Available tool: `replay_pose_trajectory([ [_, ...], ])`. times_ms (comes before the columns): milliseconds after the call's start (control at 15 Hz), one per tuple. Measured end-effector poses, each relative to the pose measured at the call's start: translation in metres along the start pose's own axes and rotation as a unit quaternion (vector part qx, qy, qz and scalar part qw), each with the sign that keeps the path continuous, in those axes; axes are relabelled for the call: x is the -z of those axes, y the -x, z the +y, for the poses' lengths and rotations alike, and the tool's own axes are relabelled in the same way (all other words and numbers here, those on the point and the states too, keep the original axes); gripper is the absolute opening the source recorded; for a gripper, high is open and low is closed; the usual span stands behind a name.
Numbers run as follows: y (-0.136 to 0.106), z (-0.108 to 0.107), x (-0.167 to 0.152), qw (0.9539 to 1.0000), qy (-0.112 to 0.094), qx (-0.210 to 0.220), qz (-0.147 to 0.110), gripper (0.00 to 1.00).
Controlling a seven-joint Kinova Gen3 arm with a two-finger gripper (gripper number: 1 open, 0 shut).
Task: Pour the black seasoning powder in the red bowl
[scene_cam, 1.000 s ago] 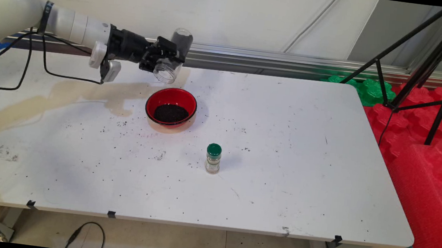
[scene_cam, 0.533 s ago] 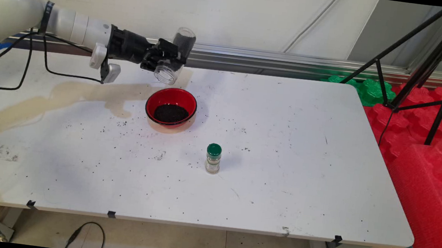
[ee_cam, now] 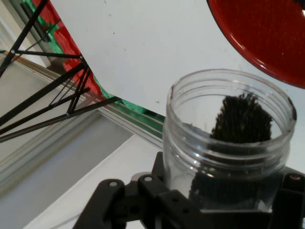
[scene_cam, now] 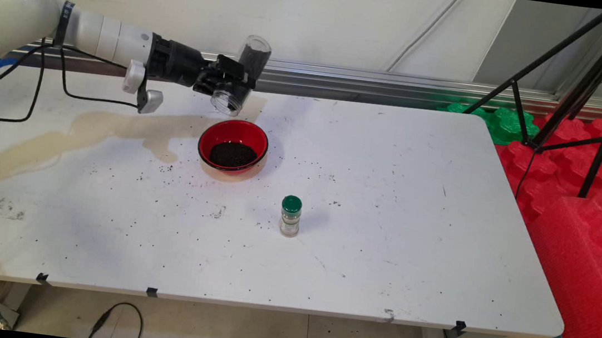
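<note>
Nearest you on the white desk (scene_cam: 381, 256) stands a small green-capped spice bottle (scene_cam: 290, 216), and beyond it a round red bowl (scene_cam: 233, 145) holding dark granules. Above the bowl's far rim, your black two-finger gripper (scene_cam: 230, 81) has its jaws pinching a clear plastic jar (scene_cam: 241, 75), tilted mouth-down, dark granules inside.

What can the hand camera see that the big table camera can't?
Only the hand view looks into the jar, showing dark grains clinging inside. Only the main view shows the green-lidded bottle, the whole table and the arm. Both show the gripper clamped on the tilted jar, the red bowl and the black tripod.
</note>
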Motion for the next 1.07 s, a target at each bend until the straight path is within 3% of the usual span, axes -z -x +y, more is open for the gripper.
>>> replay_pose_trajectory([
  [1067, 0.0001, -0.0072, 0.0007, 0.9967, -0.012, -0.08, -0.001, 0.0],
])
